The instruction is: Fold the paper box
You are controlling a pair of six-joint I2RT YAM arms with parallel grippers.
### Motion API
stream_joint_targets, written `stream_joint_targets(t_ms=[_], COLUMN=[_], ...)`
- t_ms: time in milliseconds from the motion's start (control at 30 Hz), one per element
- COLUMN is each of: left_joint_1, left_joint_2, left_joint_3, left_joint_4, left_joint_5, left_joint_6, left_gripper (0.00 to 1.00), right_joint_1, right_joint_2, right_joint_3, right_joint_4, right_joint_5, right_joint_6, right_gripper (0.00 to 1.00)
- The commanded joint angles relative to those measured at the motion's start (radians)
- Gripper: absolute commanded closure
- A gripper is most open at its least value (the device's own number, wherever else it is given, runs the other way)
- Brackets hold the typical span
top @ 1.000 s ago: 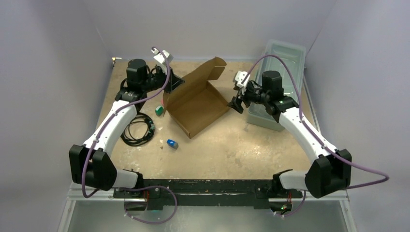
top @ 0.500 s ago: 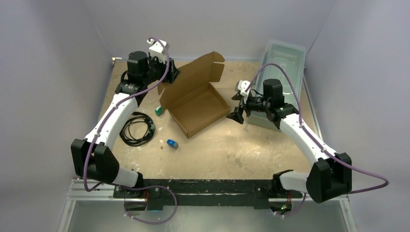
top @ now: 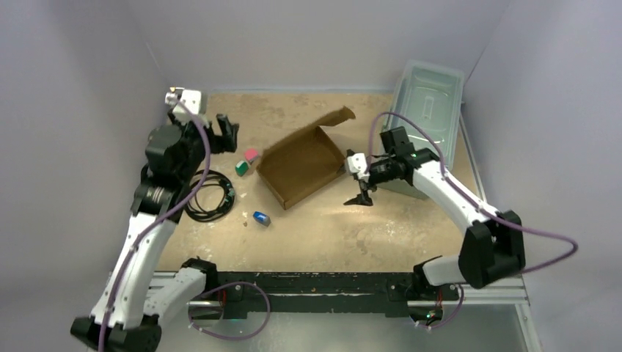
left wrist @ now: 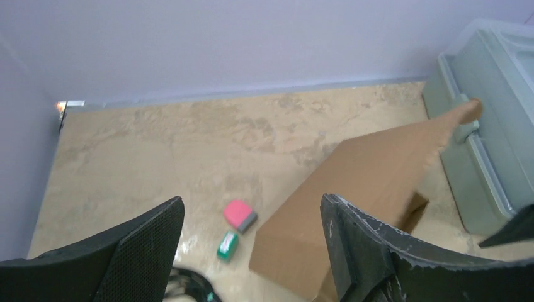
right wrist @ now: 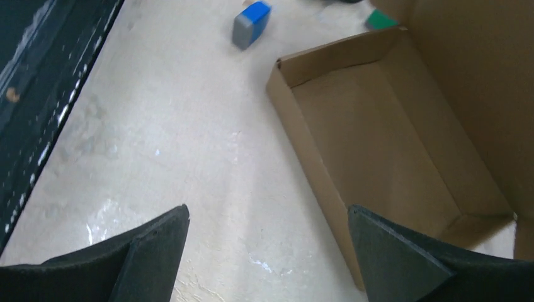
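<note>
The brown paper box (top: 302, 163) sits mid-table as a shallow tray, its lid flap leaning over toward the back right. In the left wrist view the paper box (left wrist: 359, 182) shows its lid's outer face; in the right wrist view the paper box (right wrist: 384, 145) shows its open inside. My left gripper (top: 226, 132) hangs open and empty at the back left, well clear of the box. My right gripper (top: 361, 198) stands open over bare table beside the box's right end, holding nothing. The left gripper (left wrist: 252, 217) and right gripper (right wrist: 267, 226) show wide gaps.
A clear plastic bin (top: 424, 110) stands at the back right, close behind my right arm. A pink block (top: 251, 155) and a green block (top: 240, 168) lie left of the box, a blue block (top: 260, 218) in front. A black cable coil (top: 207, 195) lies at the left.
My left gripper let go of the lid flap, opened and pulled back to the left. The lid swung more upright, still open. My right gripper opened wider and moved down toward the table.
</note>
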Motion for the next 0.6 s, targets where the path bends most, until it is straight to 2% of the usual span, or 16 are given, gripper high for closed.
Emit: stream_joint_targets(t_ms=[0,67,167,233,367,433,567], left_joint_1=[0.004,0.004,0.004,0.004,0.004,0.004,0.004], left_joint_2=[-0.161,-0.248,-0.331,-0.339,-0.293,-0.27,-0.267], left_joint_3=[-0.14,-0.205,-0.283,-0.319,-0.362,-0.378,-0.415], left_joint_4=[-0.159,-0.159,-0.147,-0.15,-0.157,-0.132,0.015], left_joint_5=[-0.09,-0.085,-0.08,-0.068,-0.01,0.071,0.345], left_joint_6=[-0.086,-0.144,-0.189,-0.198,-0.182,-0.174,-0.172], left_gripper=[0.21,0.22,0.22,0.22,0.25,0.27,0.27], right_joint_1=[0.147,0.202,0.244,0.243,0.242,0.241,0.241], right_joint_2=[0.14,0.196,0.284,0.315,0.263,0.242,0.256], right_joint_3=[0.209,0.28,0.381,0.424,0.385,0.382,0.406], right_joint_4=[-0.313,-0.276,-0.163,-0.122,0.017,0.035,0.052], right_joint_5=[0.148,0.212,0.315,0.334,0.382,0.387,0.392], right_joint_6=[-0.314,-0.233,-0.02,0.075,0.172,0.198,0.226], right_gripper=[0.01,0.01,0.01,0.01,0.01,0.01,0.01])
